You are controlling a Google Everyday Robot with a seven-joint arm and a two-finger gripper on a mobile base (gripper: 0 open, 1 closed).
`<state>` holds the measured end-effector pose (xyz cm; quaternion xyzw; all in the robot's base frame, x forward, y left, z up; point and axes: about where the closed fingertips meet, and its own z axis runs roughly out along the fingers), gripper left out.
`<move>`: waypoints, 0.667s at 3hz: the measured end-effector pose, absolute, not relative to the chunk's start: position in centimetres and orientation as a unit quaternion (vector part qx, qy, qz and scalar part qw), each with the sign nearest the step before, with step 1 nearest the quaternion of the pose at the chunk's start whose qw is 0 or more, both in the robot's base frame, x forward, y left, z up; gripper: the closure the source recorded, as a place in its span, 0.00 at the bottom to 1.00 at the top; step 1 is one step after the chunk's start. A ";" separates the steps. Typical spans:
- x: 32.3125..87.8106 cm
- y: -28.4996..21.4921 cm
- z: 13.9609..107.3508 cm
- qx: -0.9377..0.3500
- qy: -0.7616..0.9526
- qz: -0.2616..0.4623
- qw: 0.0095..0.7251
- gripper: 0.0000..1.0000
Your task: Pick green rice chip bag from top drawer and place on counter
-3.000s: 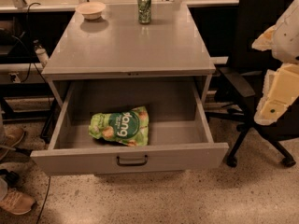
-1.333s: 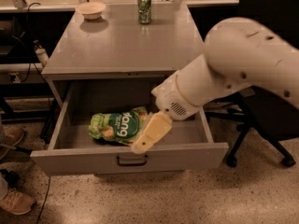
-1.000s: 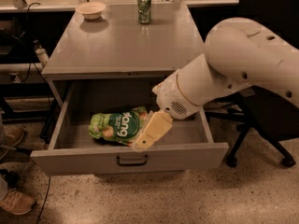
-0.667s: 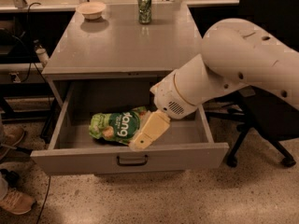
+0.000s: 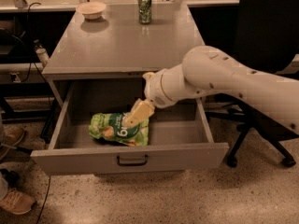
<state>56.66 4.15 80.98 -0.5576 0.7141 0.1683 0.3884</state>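
Observation:
The green rice chip bag (image 5: 113,128) lies flat on the floor of the open top drawer (image 5: 131,156), left of its middle. My gripper (image 5: 135,115) reaches in from the right on a cream arm (image 5: 219,80) and sits right over the bag's right end, at or touching its top edge. Only part of that end's upper edge is hidden behind the gripper. The grey counter (image 5: 122,38) is directly above the drawer.
A green soda can (image 5: 145,8) and a pale bowl (image 5: 91,9) stand at the back of the counter. A black office chair (image 5: 268,36) is close on the right. Shoes (image 5: 14,200) and cables are on the floor at the left.
The arm swung in from the right 3 s ago. Over the last second the gripper has moved back and left, from near the drawer front onto the bag's right end.

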 end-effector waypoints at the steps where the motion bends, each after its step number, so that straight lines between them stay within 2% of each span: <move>1: 61.5 6.4 79.4 -0.541 0.708 0.156 0.425 0.00; 2: 62.7 8.1 77.9 -0.538 0.709 0.163 0.425 0.00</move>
